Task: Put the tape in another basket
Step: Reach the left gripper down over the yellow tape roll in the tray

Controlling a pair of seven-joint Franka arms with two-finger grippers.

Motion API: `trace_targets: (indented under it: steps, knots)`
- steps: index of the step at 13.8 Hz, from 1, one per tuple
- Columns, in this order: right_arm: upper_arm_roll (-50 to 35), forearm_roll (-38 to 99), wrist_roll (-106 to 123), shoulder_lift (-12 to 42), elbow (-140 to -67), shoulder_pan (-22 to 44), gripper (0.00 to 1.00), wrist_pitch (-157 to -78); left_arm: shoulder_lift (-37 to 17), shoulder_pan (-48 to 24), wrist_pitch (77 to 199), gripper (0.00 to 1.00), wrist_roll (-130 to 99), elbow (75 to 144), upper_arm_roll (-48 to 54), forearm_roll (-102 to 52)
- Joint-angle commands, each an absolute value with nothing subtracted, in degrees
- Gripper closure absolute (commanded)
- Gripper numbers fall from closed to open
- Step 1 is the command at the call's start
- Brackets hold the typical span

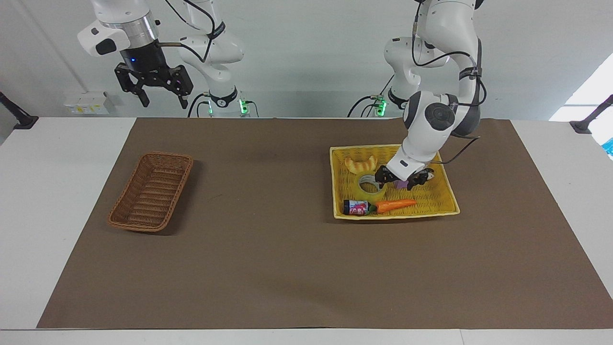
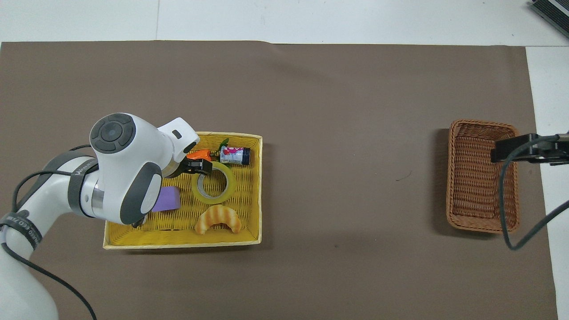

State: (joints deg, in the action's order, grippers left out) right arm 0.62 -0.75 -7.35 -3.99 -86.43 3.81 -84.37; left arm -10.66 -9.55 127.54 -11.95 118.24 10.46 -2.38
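Tape: the tape [image 1: 371,187] lies flat in the tray [image 1: 443,203], hole up, at the tray's end toward the right arm. Croissant [image 1: 360,164] just beside it on the robots' side, carrot [image 1: 395,205] and a small printed can [image 1: 357,207] on the side away from them, purple block [image 2: 166,198] toward the left arm's end.
Left pincer: the left pincer [image 1: 401,180] hangs low over the tray, right at the roll's edge on the block side, fingers spread. Nothing between them yet. I can't tell if a tip brushes the roll.
Right pincer: the right pincer [image 1: 154,82] waits high above the tabletop [image 1: 268,249] near its own base, spread too, holding nothing.
Basket: the basket [image 1: 152,191] sits well apart from the tray, at the right arm's end, with nothing in it.
Handling: looks light and stiff; the wound band should take a firm squeeze without denting. The outer face is glossy, so likely slick.
Where to grip: my call is one finger down the hole, one outside, pinching the band on the block side, where it is freest of the neighbours.
Risk: a shallow pinch could let the roll swing or slip; the carrot's leafy end sits close to it.
Stage: pick not yet made, carry to the basket all to come.
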Motion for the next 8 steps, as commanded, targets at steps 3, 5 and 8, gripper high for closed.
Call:
trace_targets:
  steps: [3,5,8]
  knots:
    - [0.44,-0.61,-6.15,-4.31,-86.92,3.08,0.00,-84.29,-10.37,-11.25,131.31,0.00,-11.95,121.63,9.58,-3.08]
    - [0.44,-0.53,-6.15,-4.31,-86.84,3.08,0.00,-84.29,-10.72,-12.30,131.66,0.00,-12.83,122.60,9.58,-3.08]
    - [0.44,-0.53,-6.15,-4.31,-86.84,3.16,0.00,-84.29,-11.78,-13.09,132.10,0.21,-13.18,122.78,9.49,-3.08]
